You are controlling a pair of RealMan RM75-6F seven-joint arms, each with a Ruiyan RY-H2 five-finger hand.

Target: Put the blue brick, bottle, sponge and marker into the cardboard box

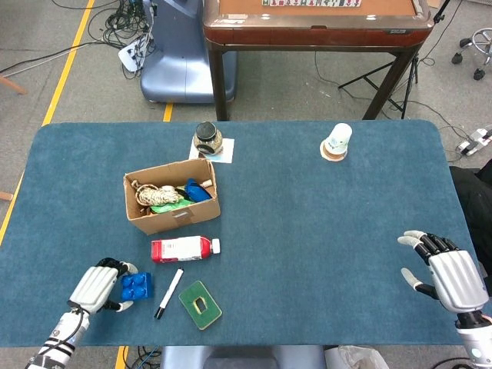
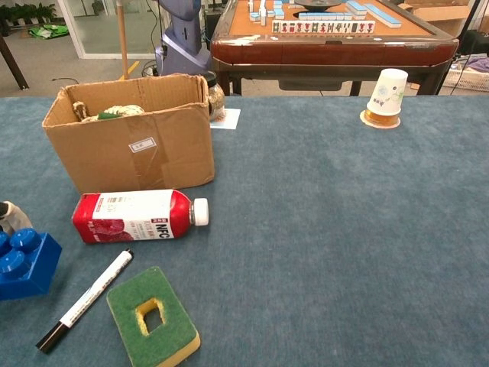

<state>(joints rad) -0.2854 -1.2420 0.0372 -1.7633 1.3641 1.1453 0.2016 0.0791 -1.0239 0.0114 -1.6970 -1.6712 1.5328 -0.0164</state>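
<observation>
My left hand [image 1: 96, 286] grips the blue brick [image 1: 137, 286] at the near left of the table; fingers wrap its far side and the thumb its near side. In the chest view the brick [image 2: 24, 262] sits at the left edge with one fingertip [image 2: 11, 215] showing behind it. The red-labelled bottle [image 1: 184, 248] lies on its side in front of the cardboard box [image 1: 175, 216]. The marker [image 1: 168, 293] and green sponge [image 1: 200, 304] lie near the front edge. My right hand [image 1: 450, 277] rests open at the far right, holding nothing.
The box holds rope and blue and green items. A jar [image 1: 207, 138] on a white paper stands behind the box. A paper cup [image 1: 337, 142] on a coaster stands at the back right. A brown table [image 1: 315, 27] is beyond.
</observation>
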